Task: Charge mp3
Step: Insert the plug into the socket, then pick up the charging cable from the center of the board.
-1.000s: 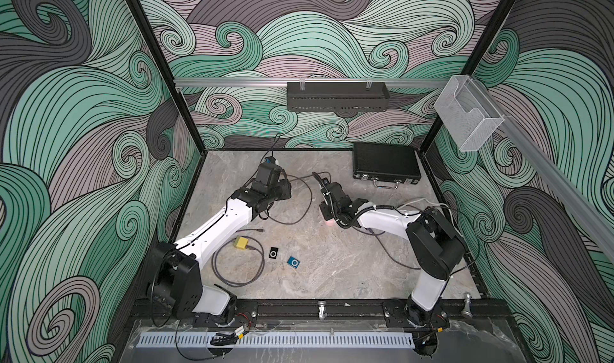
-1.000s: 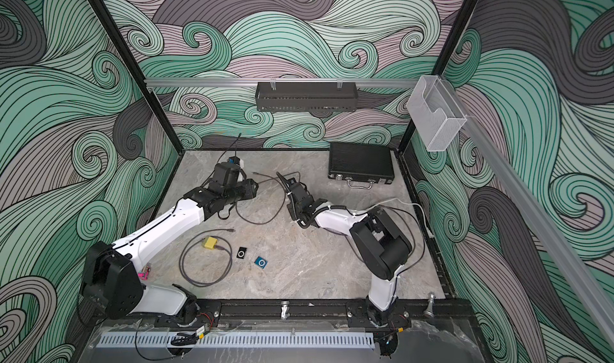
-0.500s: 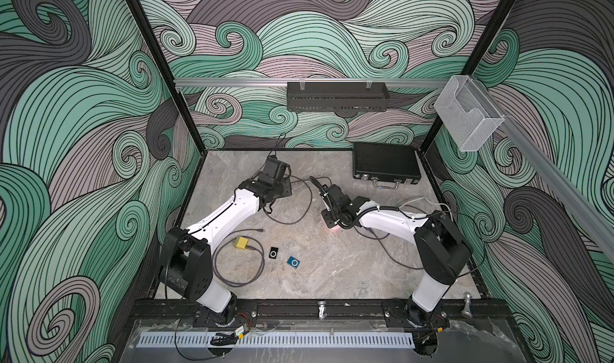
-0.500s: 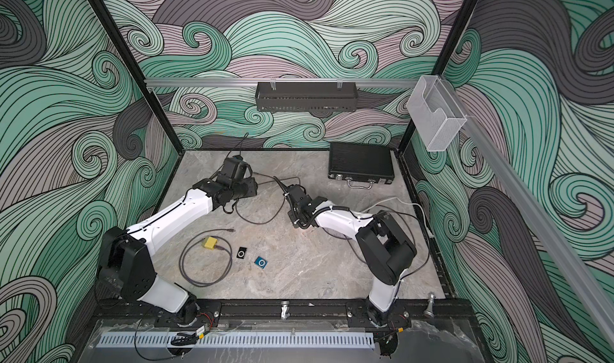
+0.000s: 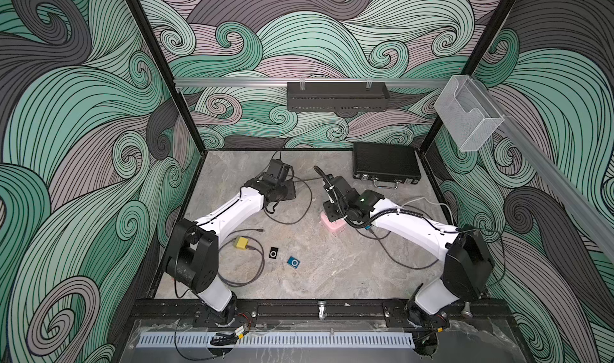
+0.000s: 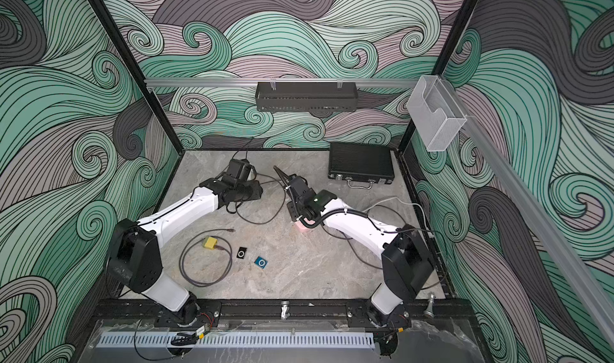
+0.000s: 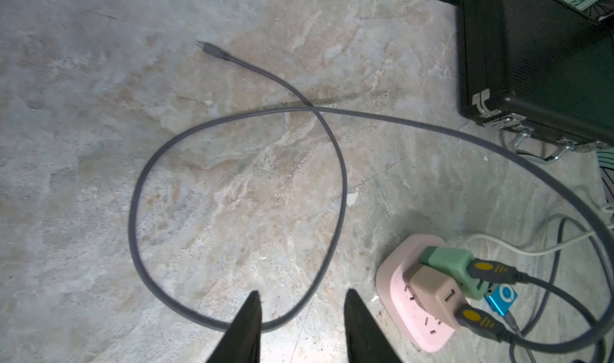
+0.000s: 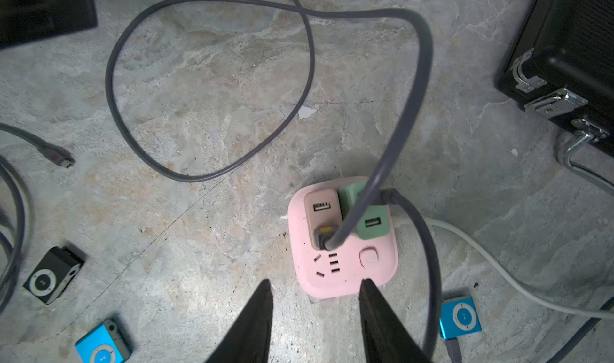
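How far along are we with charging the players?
Done: both chargers on the pink power strip are wired up, and one blue player beside it seems plugged in. In hand: nothing; the left gripper and right gripper are open and empty. To do: the looped cable has its free plug unconnected; the black player and the other blue player lie uncabled.

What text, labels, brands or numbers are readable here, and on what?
No word, brand or number is legible.
Yellow marks on the USB plugs: too blurred to read.
Wheel icons on the black mp3 and the blue mp3 by the strip: symbols only, no text.
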`<state>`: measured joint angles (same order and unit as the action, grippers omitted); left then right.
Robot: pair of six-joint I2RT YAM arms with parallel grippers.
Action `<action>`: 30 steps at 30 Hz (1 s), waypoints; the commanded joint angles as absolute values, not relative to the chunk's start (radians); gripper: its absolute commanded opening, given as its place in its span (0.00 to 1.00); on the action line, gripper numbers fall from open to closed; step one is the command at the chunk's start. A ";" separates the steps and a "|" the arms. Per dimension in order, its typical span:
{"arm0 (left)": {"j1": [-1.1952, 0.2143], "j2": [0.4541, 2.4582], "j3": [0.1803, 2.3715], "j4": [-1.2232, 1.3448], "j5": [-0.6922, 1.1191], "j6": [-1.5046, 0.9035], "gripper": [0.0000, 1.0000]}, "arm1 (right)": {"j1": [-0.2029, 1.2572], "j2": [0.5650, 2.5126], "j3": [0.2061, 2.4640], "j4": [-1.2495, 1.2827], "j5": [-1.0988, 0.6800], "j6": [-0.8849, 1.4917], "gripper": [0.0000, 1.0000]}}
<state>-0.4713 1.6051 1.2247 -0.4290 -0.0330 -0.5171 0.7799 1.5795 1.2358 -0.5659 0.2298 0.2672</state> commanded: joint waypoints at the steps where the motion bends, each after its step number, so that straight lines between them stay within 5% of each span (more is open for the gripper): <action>1: -0.489 1.614 1.235 -0.405 0.026 -0.522 0.37 | 0.782 1.531 1.201 -0.627 0.234 0.319 0.34; 13: -0.403 1.828 1.600 -0.683 -0.167 -0.468 0.37 | 0.784 1.402 1.263 -0.613 0.002 0.374 0.27; 30: -0.291 2.380 2.171 -0.824 -0.236 -0.517 0.48 | 0.775 1.758 1.615 -0.538 -0.064 0.398 0.30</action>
